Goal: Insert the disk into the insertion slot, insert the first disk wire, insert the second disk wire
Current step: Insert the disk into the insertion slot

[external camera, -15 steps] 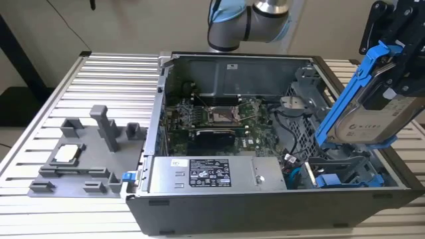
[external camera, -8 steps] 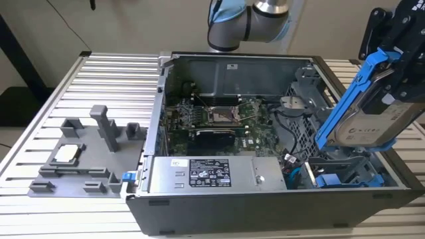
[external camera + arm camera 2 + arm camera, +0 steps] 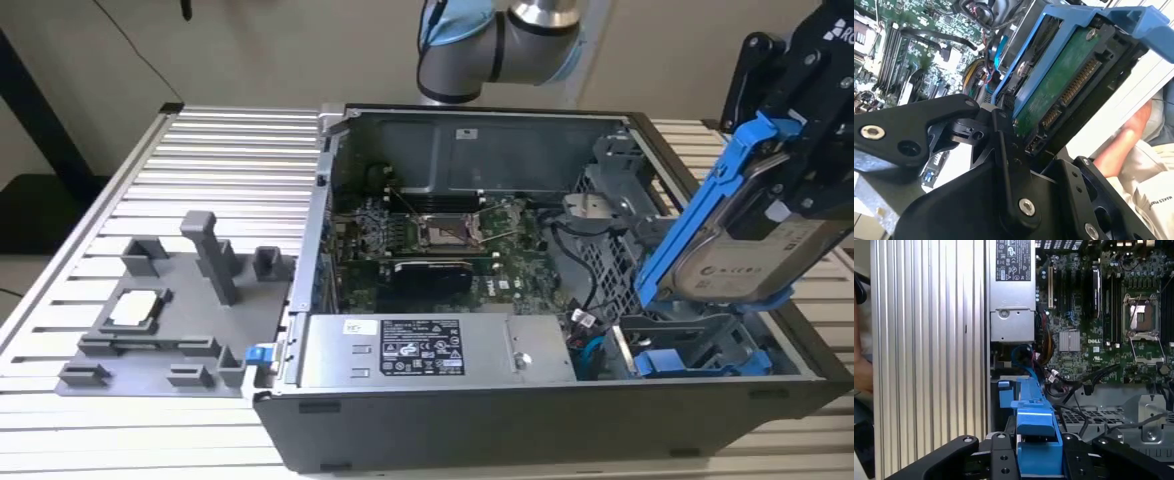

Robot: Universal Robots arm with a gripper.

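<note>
My gripper [image 3: 790,185] is shut on the disk [image 3: 742,262], a hard drive in a blue carrier. It holds the disk tilted, lower end down, at the exterior view's right over the open computer case. The lower end of the disk hangs just above the insertion slot [image 3: 694,345], a grey metal bay with blue rails in the case's near right corner. In the second wrist view the disk's green board and connector [image 3: 1066,85] face the camera, with a black finger [image 3: 1004,150] against its edge. In the first wrist view the blue carrier [image 3: 1036,432] points toward the slot [image 3: 1004,390]. A blue cable [image 3: 1025,360] loops beside the slot.
The case holds a motherboard [image 3: 427,240] and a silver power supply [image 3: 414,350] next to the slot. A grey plastic fixture tray [image 3: 174,320] with upright posts stands on the slatted table at the exterior view's left. A person's hand [image 3: 1126,145] is near the table edge.
</note>
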